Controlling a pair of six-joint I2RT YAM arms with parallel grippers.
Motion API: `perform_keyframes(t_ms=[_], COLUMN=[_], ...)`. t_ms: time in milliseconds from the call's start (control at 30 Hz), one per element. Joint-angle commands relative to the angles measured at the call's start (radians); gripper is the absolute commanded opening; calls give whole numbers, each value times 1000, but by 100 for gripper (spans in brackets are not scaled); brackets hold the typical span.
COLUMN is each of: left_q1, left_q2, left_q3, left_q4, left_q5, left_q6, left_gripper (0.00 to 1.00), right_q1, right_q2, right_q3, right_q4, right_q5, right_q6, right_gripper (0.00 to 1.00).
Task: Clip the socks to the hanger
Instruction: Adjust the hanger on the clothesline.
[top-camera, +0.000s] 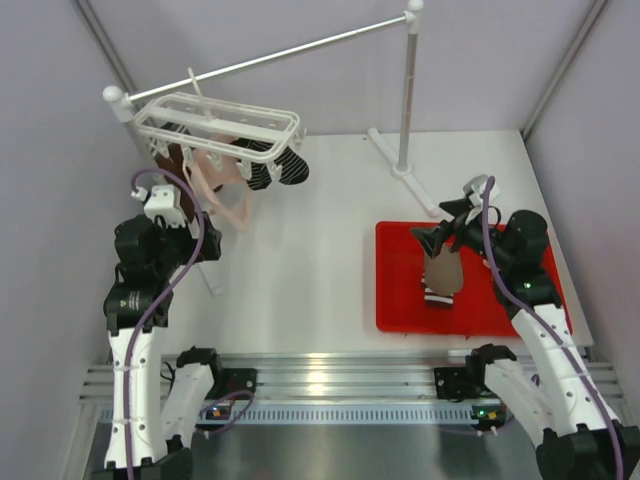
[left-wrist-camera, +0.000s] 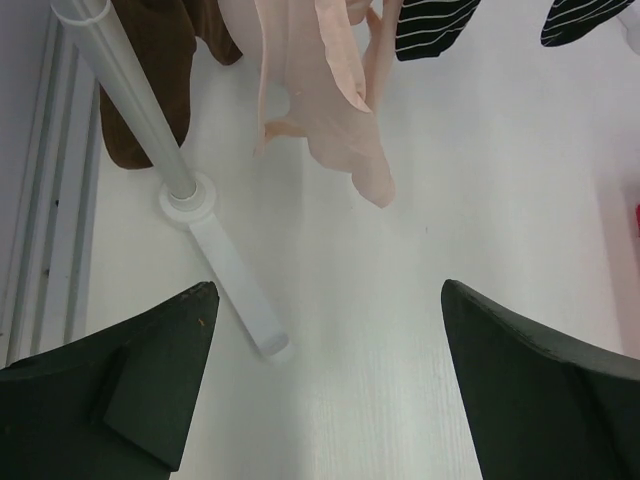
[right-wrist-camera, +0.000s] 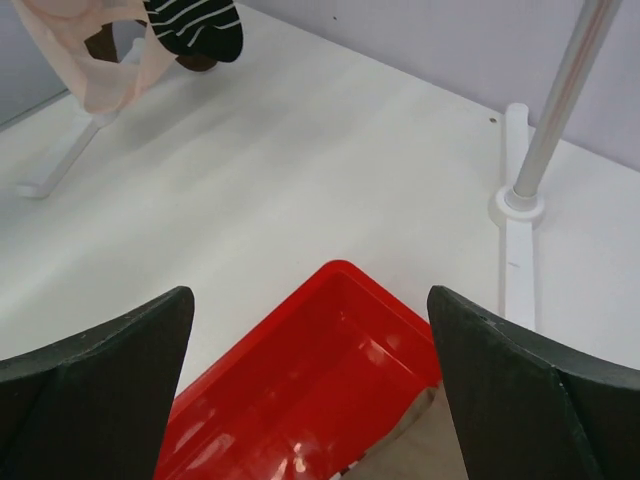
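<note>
The white lattice hanger (top-camera: 220, 125) hangs from the rail at the back left. Clipped under it are a pale pink sock (top-camera: 225, 195) (left-wrist-camera: 320, 90) (right-wrist-camera: 100, 60), a brown sock (top-camera: 170, 160) (left-wrist-camera: 150, 70) and dark white-striped socks (top-camera: 280, 170) (left-wrist-camera: 430, 25) (right-wrist-camera: 195, 25). Another taupe sock (top-camera: 443, 275) (right-wrist-camera: 440, 450) with a striped cuff lies in the red tray (top-camera: 400, 266) (right-wrist-camera: 330, 370). My left gripper (top-camera: 190, 235) (left-wrist-camera: 328, 290) is open and empty, just short of the hanging socks. Over the tray's far left corner hovers my right gripper (top-camera: 445, 225) (right-wrist-camera: 310, 300), open and empty, above the taupe sock.
A long white rail (top-camera: 300, 48) runs across the back on two poles. The left pole (left-wrist-camera: 140, 100) and its foot (left-wrist-camera: 235, 290) (top-camera: 208, 265) stand close to my left gripper. The right pole (top-camera: 405, 95) (right-wrist-camera: 560, 100) stands behind the tray. Grey walls close in both sides.
</note>
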Motion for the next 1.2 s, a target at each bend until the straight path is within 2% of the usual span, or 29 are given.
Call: perform_keyframes(t_ms=[0, 133, 333, 500, 600, 733, 833, 1000, 1167], left_q1=[5, 5, 5, 5, 5, 5, 5, 5, 5], left_q2=[-1, -33, -72, -139, -177, -204, -178, -119, -104], left_q3=[50, 79, 97, 29, -21, -59, -47, -34, -15], left_q4=[9, 16, 61, 170, 246, 293, 250, 253, 250], left_q5=[13, 100, 390, 495, 628, 789, 840, 903, 911], left_q6=[-29, -20, -21, -100, -117, -49, 15, 31, 34], left_gripper=[98, 98, 98, 98, 98, 97, 97, 96, 97], right_q1=[49, 121, 182, 213, 227, 242, 253, 283, 325], right_q2=[46, 167, 351, 495, 578, 694, 774, 892, 1027], right_q3=[12, 69, 158, 282, 346, 440, 514, 652, 761], right_q4=[192, 308, 541, 631, 706, 778, 816, 926, 1026], right_q5=[-42, -73, -169, -228, -266, -317, -341, -387, -412], right_q6=[28, 40, 84, 115, 142, 156, 208, 339, 458], right_gripper=[100, 100, 100, 100, 100, 100, 99, 97, 89])
